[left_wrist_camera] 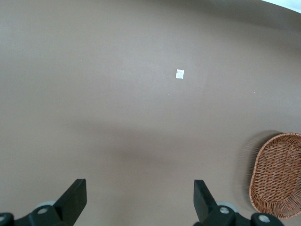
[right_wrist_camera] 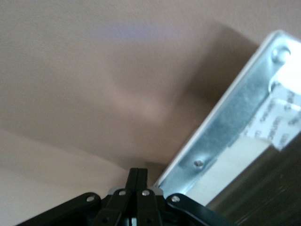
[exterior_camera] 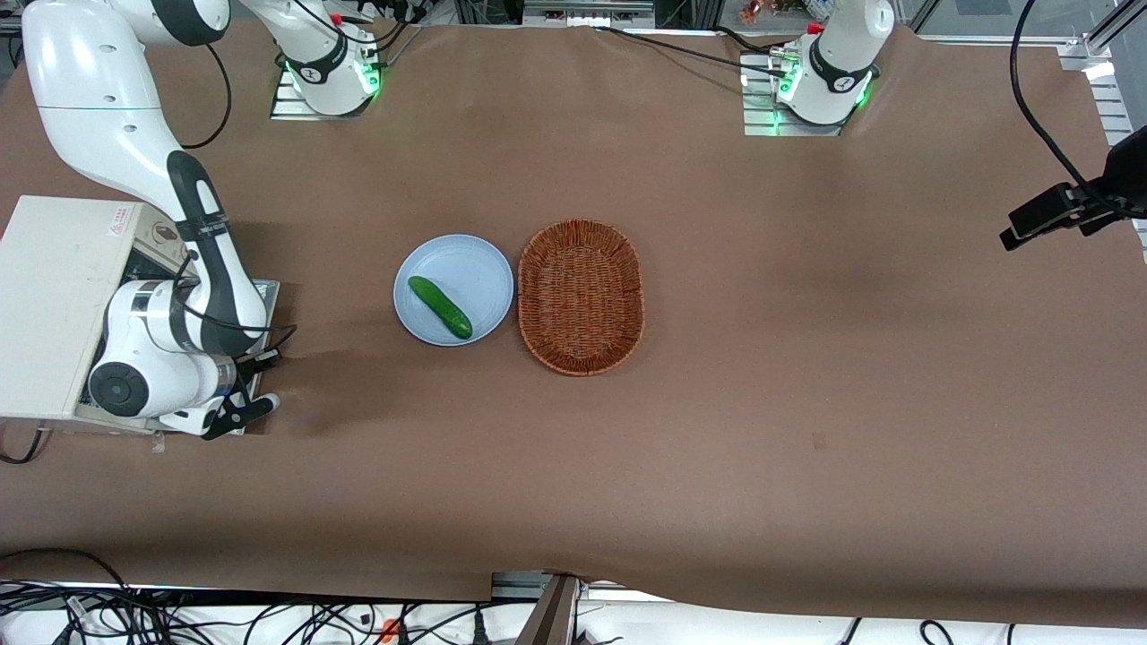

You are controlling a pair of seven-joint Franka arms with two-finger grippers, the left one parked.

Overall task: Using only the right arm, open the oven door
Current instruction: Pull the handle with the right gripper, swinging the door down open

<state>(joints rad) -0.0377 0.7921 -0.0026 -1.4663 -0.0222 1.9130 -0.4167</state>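
Observation:
The cream-white toaster oven [exterior_camera: 54, 305] stands at the working arm's end of the table. Its oven door [exterior_camera: 267, 300] is folded down out from the oven's front, and the right arm [exterior_camera: 202, 269] hides most of it. My gripper [exterior_camera: 246, 412] hangs low at the door's outer edge, at the corner nearer the front camera. In the right wrist view the black fingers [right_wrist_camera: 133, 181] are pressed together with nothing seen between them, the gripper [right_wrist_camera: 138, 175] sitting close beside the door's silver metal frame [right_wrist_camera: 235, 117]. The bar handle is hidden.
A pale blue plate [exterior_camera: 479, 260] with a green cucumber [exterior_camera: 440, 307] lies mid-table, beside a brown wicker basket [exterior_camera: 581, 296]. The basket also shows in the left wrist view [left_wrist_camera: 277, 176]. A black camera bracket [exterior_camera: 1066, 210] juts in at the parked arm's end.

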